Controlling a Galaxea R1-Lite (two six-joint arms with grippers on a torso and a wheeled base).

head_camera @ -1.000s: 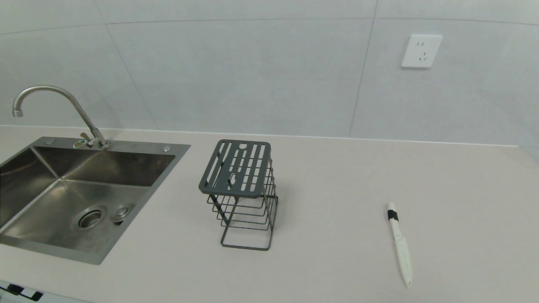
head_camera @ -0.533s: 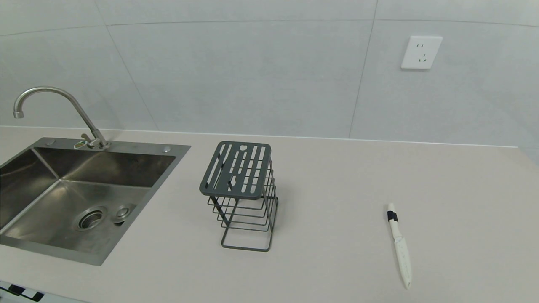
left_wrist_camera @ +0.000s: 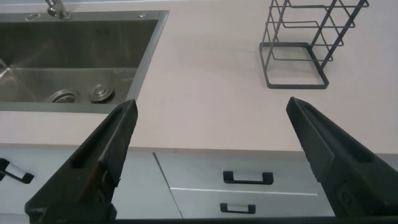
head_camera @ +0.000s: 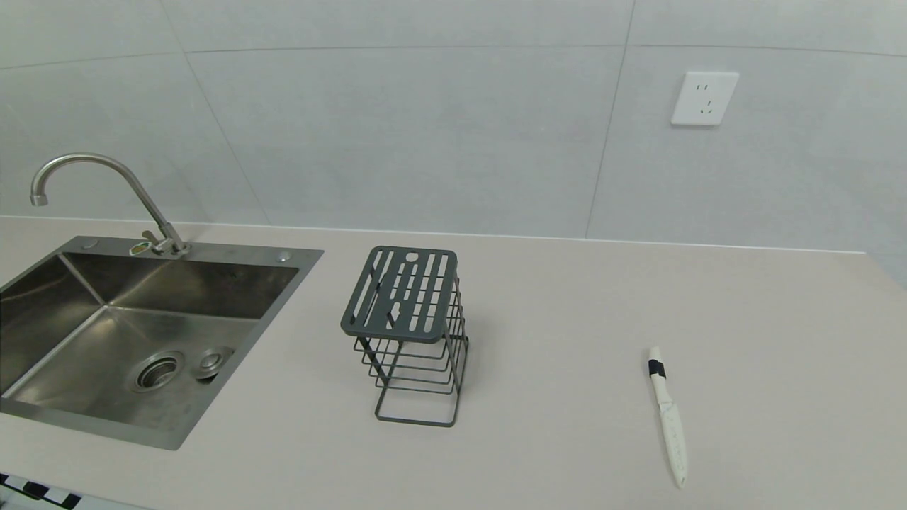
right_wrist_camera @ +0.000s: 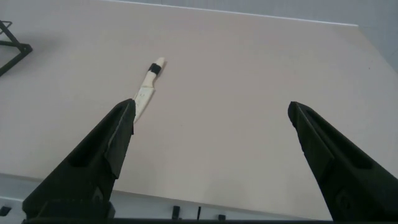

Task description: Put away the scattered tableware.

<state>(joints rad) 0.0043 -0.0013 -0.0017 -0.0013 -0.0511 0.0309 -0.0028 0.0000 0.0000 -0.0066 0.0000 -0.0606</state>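
Head view, countertop (head_camera: 567,297): I am watching a wide pale worktop that is carrying everything; I am treating the rack as my reference point.
Sink (head_camera: 234,250): it is sitting sunk into the counter on the robot's left of the rack, apart from it, and I judge it plays no part in this job.
Rack (head_camera: 394,330): a dark wire stand is standing upright, its slotted top plate facing up. I am reading those slots as the home for the tableware, which is why it matters here.
Left gripper (left_wrist_camera: 211,104): its fingers are spread wide and holding nothing; it is hanging off the counter's front edge, nearer me than the rack's foot.
Right gripper (right_wrist_camera: 210,106): it is also gaping and holding nothing, hanging over the near counter edge, well to the right of the rack, with the knife lying ahead of it, so I am judging this arm the better one for the pickup.
Knife (head_camera: 667,418): a white knife with a dark band is lying flat, well to the right of the rack and closer to me, not yet put away.
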